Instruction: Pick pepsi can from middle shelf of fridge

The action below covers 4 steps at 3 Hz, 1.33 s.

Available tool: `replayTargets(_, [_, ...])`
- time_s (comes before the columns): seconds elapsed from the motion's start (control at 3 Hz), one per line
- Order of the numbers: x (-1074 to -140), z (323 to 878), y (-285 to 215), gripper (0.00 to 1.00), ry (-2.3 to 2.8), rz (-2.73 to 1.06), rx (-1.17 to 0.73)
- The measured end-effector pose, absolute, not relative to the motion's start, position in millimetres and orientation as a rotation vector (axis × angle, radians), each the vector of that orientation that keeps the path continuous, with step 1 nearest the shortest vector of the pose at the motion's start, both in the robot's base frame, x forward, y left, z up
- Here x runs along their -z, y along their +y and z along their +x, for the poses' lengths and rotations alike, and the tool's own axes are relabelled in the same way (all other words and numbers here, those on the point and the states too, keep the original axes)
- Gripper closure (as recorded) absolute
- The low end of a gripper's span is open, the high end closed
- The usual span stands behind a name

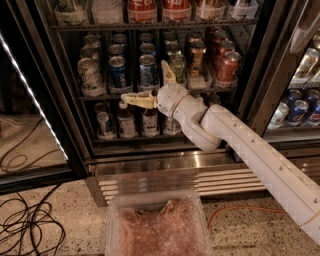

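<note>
The pepsi can (pixel 148 71) stands at the front of the middle shelf (pixel 95 97), near the centre of the fridge (pixel 175 169). It looks light and rigid top to bottom, but thin-walled, so a hard squeeze would likely dent it. The smooth, probably cold and damp aluminium could slip. The best hold is across the mid-body, jaws on opposite sides and below the rim. The gripper (pixel 144 81) hangs just in front of it with jaws spread wide and empty. One points toward 9 o'clock along the shelf edge, the other toward 12 o'clock at the can's right side. They are not yet squared around the body. Room is tight. A second blue can (pixel 119 74) sits close at 9 o'clock, with a green-silver can (pixel 90 75) beyond it. A greenish can (pixel 176 64) crowds the 3 o'clock side, followed by a brown can (pixel 196 56) and red cans (pixel 227 65). More cans stand in the rows behind. A finger sliding in beside the target could nudge either neighbour, and the clear tray lip at the shelf front may catch the can on the way out. At 6 o'clock are small bottles (pixel 125 122) on the lower shelf, and cola bottles (pixel 142 7) stand at 12 o'clock. A plastic bin (pixel 112 220) sits on the floor below.
</note>
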<state>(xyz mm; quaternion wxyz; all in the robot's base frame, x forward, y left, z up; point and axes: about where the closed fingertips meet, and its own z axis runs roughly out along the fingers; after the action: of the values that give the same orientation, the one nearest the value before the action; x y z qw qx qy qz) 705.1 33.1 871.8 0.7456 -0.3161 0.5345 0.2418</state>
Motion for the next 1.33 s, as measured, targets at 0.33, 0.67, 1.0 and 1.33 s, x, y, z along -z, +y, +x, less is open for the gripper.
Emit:
replayTargets(0.33, [-847.9,703.1,32.1,0.00,1.211,-0.640,-0.526])
replayTargets(0.67, [-847.9,703.1,32.1,0.00,1.211,-0.640,-0.526])
replayTargets(1.0, [-847.9,703.1,32.1,0.14,1.211,-0.640,-0.526])
replayTargets(1.33, [-848.0,703.1,32.2,0.21,1.211,-0.640,-0.527])
